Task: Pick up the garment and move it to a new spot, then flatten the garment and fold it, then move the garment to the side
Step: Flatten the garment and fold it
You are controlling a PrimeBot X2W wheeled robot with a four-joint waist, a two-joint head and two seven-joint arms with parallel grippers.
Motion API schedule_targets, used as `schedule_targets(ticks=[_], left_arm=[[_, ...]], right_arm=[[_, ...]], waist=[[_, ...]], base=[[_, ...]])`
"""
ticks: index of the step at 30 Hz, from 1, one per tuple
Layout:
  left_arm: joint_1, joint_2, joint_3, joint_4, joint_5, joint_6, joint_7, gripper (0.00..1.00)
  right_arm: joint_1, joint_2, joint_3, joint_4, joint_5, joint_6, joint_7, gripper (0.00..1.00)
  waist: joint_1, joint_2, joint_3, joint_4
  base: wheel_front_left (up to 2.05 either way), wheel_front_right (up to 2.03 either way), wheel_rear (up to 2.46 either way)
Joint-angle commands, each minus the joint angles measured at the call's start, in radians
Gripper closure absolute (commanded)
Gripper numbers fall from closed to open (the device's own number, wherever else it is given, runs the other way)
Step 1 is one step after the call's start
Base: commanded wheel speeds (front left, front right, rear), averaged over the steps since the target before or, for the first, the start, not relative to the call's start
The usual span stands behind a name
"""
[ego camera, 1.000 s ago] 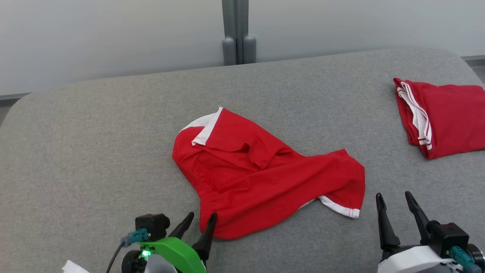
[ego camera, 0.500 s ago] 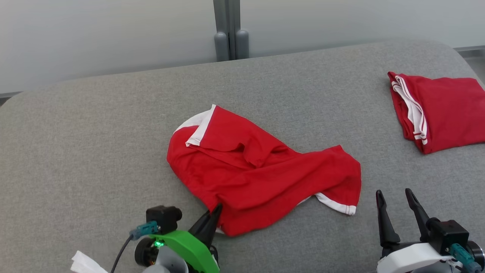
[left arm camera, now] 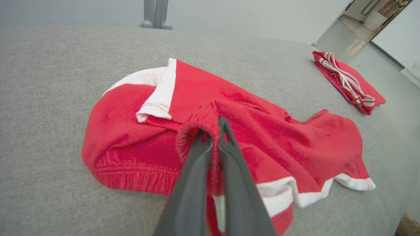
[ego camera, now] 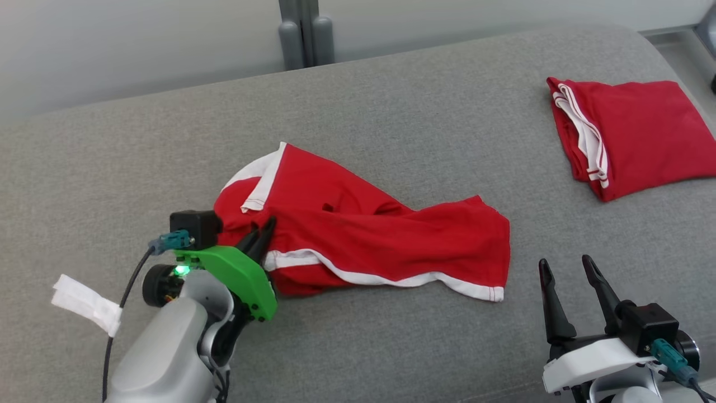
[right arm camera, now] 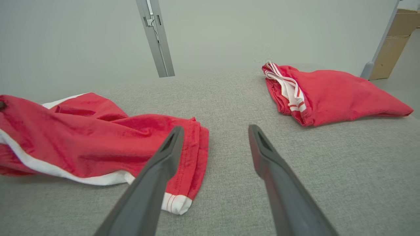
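Near the middle of the grey counter point(ego camera: 391, 129), the red garment point(ego camera: 363, 240) lies crumpled, its left end bunched and 1 white-trimmed leg trailing right. My left claw point(ego camera: 262, 235) is pinched tight on a fold of the elastic waistband point(left arm camera: 197, 121) at that left end; in the left wrist view the cloth loops over the 2 fingertips point(left arm camera: 223, 123). I judge the bite shallow: a quick lift could let the band slide out, or raise only 1 layer so the rest drags and twists. My right claw point(ego camera: 565, 267) stands wide apart and holds nothing, just beside the right hem point(ego camera: 492, 292); a sweep past could snag it. Far right sits a folded red garment point(ego camera: 632, 134); setting down too close would muddle the 2.
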Motion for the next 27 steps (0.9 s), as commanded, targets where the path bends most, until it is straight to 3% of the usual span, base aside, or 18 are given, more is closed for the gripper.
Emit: schedule_targets(ticks=[1, 2, 4, 6, 15, 27], left_arm=[[-0.021, 0.009, 0.003, 0.044, 0.0, 0.015, 0.02, 1.0], [-0.031, 0.016, -0.003, 0.077, 0.008, 0.023, 0.037, 0.74], [-0.047, 0.014, -0.003, 0.117, 0.003, 0.018, 0.036, 0.51], [-0.044, 0.001, 0.007, 0.148, -0.013, 0.009, 0.015, 0.0], [0.011, -0.019, 0.024, 0.142, -0.082, -0.025, -0.08, 0.0], [0.132, 0.032, -0.048, -0.072, -0.17, -0.035, -0.031, 0.0]], right_arm=[[-0.008, -0.002, 0.0, 0.002, 0.005, -0.001, 0.0, 0.0], [-0.007, -0.002, -0.002, 0.003, 0.006, -0.001, 0.0, 0.0], [-0.004, -0.002, -0.006, 0.005, 0.009, -0.001, 0.0, 0.0], [0.002, -0.002, -0.008, 0.007, 0.011, -0.001, 0.0, 0.0], [0.013, -0.002, -0.021, 0.016, 0.012, -0.001, 0.0, 0.0], [0.021, -0.002, -0.015, 0.014, 0.013, -0.001, 0.0, 0.0]], waist=[[0.0, 0.0, 0.039, -0.043], [0.0, 0.0, 0.045, -0.05], [0.0, 0.0, 0.054, -0.058], [0.0, 0.0, 0.058, -0.06], [0.0, 0.0, 0.035, -0.022], [0.0, 0.0, 0.007, 0.014]], base=[[0.0, 0.0, 0.0], [0.0, 0.0, 0.0], [0.0, 0.0, 0.0], [0.0, 0.0, 0.0], [0.0, 0.0, 0.0], [0.0, 0.0, 0.0]])
